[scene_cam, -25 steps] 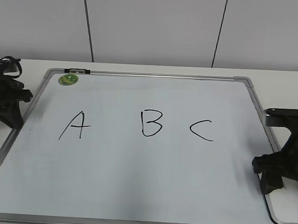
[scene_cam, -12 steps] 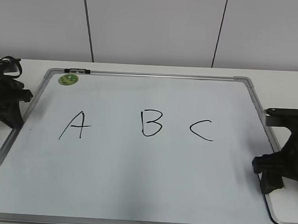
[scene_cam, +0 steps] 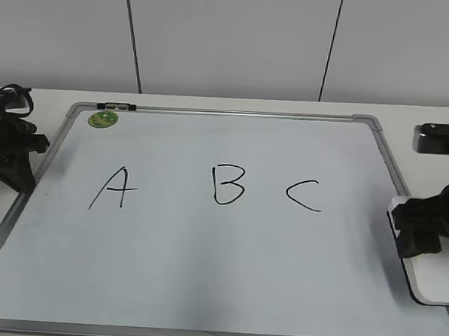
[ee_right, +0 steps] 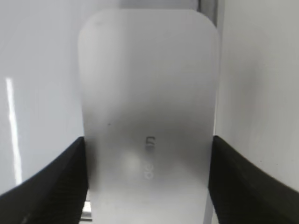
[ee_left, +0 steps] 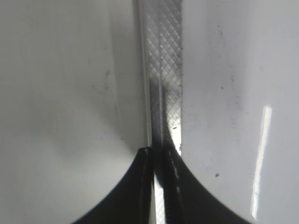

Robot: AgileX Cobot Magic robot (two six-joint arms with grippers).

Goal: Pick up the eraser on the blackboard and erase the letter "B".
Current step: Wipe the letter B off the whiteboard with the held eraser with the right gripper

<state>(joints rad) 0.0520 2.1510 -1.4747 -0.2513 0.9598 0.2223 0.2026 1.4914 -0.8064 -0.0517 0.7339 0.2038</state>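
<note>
- My right gripper point(ee_right: 147, 179) clamped the eraser point(scene_cam: 430, 273) by its long sides, at the blackboard's point(scene_cam: 203, 280) right edge.
- My left gripper point(ee_left: 159, 161) sat closed over the frame.
- The letter "B" point(scene_cam: 228, 185) stood whole between "A" point(scene_cam: 112, 187) and "C" point(scene_cam: 304, 195).

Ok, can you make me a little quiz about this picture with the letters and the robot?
1. True or false: the letter B has been wiped off the blackboard.
2. Which letter is closest to the eraser: a) A, b) B, c) C?
3. Fill in: the sticker in the board's corner is ____.

Key: 1. False, the B is whole. 2. c; the eraser sits at the right edge, gripped from both sides by the right gripper. 3. Green.
</note>
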